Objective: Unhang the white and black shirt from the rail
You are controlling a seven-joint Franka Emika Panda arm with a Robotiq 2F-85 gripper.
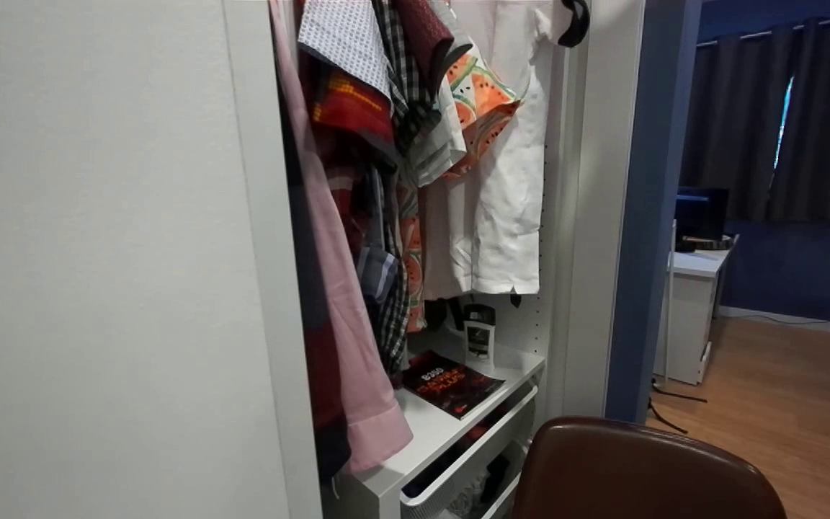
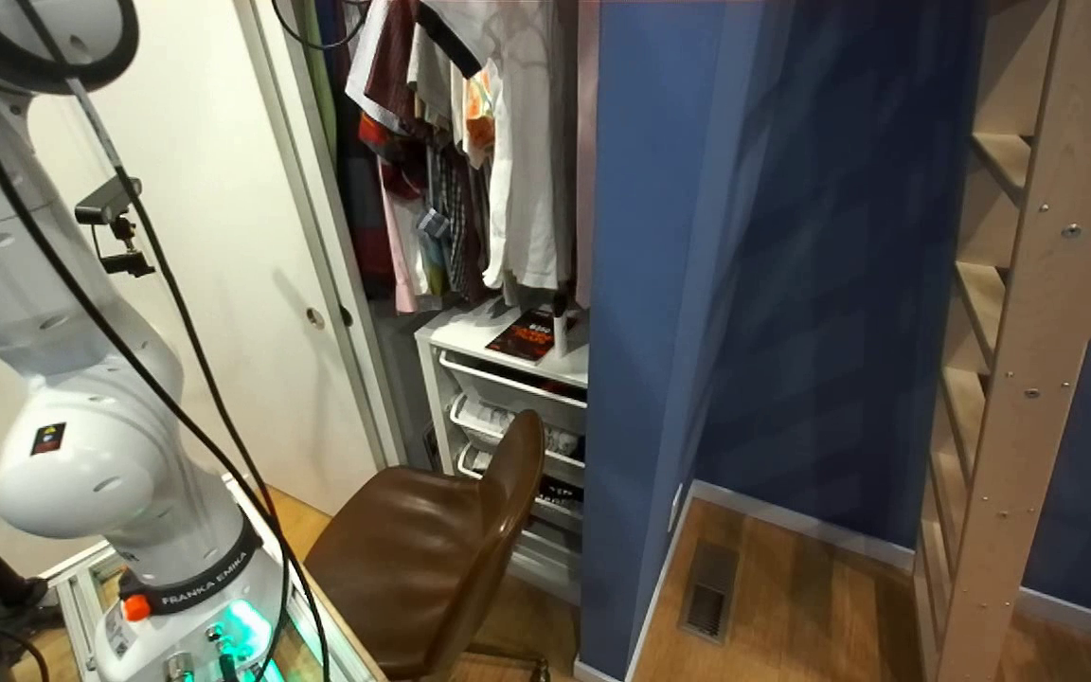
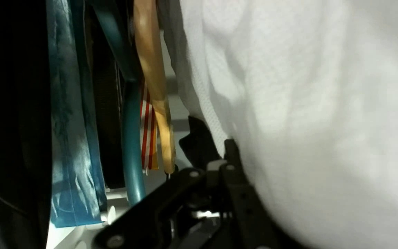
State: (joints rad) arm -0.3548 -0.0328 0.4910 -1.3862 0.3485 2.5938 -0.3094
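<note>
The white and black shirt (image 1: 512, 194) hangs in the closet, in an exterior view; its white cloth (image 2: 528, 161) shows in an exterior view as well. It fills the right of the wrist view (image 3: 306, 103). A black flap (image 3: 199, 143), apparently its collar, runs down to my fingertips. My gripper (image 3: 219, 164) has its fingers together at the black flap and white edge; it appears shut on the shirt there, though the pinch itself is hidden. A pale wooden hanger (image 3: 162, 114) stands left of the fingers. The shirt's top is cut off in both exterior views, and my gripper is not clear there.
Other garments hang beside the shirt, including a pink garment (image 1: 357, 346) and a watermelon-patterned cloth (image 1: 483, 90). Teal hangers (image 3: 133, 138) are left of my gripper. A drawer unit (image 2: 446, 330) stands below. A brown chair (image 2: 403, 549) stands before the closet, near the arm base.
</note>
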